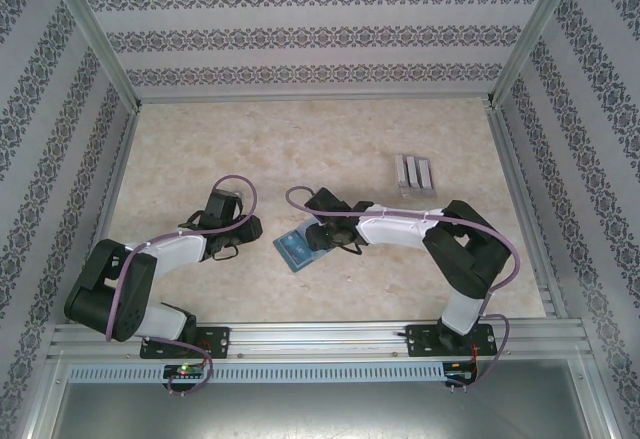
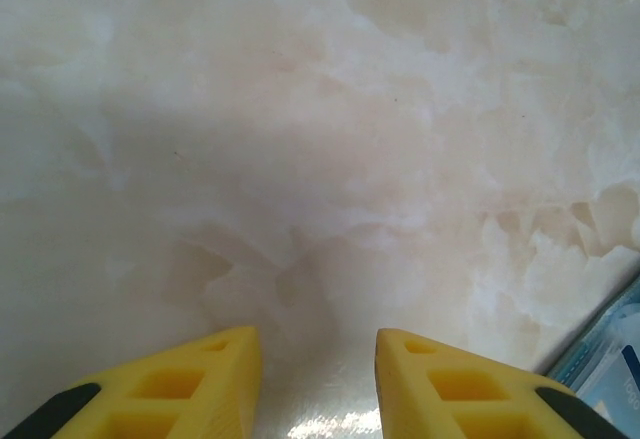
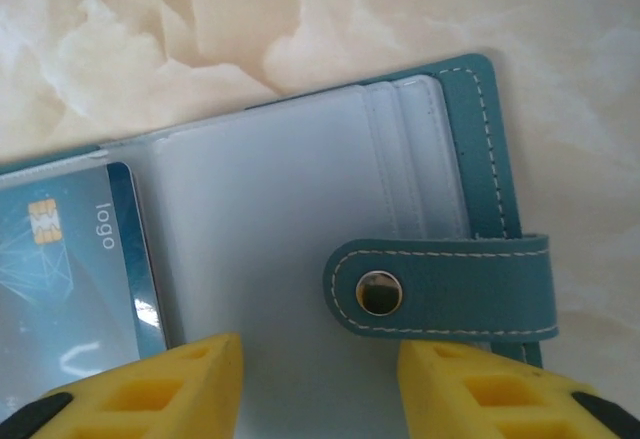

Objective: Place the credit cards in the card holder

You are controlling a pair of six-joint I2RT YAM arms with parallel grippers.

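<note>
The card holder (image 1: 294,250) lies open on the table between my two grippers. In the right wrist view its teal cover (image 3: 482,139) frames pale blue-grey leaves (image 3: 270,209), and the strap with the round snap (image 3: 380,292) lies folded over them. A blue credit card (image 3: 65,279) with a gold chip lies in the left leaf. My right gripper (image 3: 318,351) stands open just over the leaves, nothing between its yellow fingers. My left gripper (image 2: 318,344) is open over bare table, with a corner of the card holder (image 2: 612,359) at its right. From above, the left gripper (image 1: 236,231) sits left of the card holder, the right gripper (image 1: 326,235) at its right edge.
A clear three-slot stand (image 1: 413,174) sits at the back right of the marbled tabletop (image 1: 250,149). Patterned walls and metal rails (image 1: 300,334) enclose the table. Free room lies behind and to the left of the card holder.
</note>
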